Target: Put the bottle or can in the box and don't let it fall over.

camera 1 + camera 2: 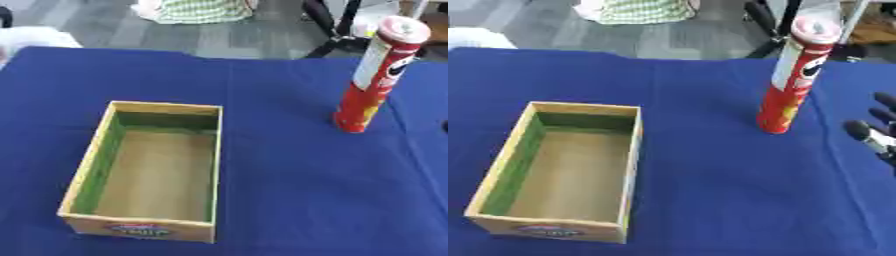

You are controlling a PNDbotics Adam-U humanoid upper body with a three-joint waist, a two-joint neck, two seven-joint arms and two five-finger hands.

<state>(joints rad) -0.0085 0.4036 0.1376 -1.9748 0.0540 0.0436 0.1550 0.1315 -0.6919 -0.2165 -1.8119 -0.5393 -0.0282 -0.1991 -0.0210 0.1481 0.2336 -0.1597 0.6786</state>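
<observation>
Left eye view: a tall red chip can stands upright at two o'clock on the blue-clothed surface, well apart from the open wooden box; its labels are unreadable. Right eye view: the right robot hand, fingers apart, hovers near the can at three o'clock.

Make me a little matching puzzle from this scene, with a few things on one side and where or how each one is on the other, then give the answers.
Things
1. tall red can
2. wooden box
3. right hand
4. blue cloth

Descriptions
A. covers the table
B. at the right edge, fingers open, apart from the can
C. stands upright on the table, outside the box
D. lies open at the left, nothing inside

Pairs: 1-C, 2-D, 3-B, 4-A
</observation>
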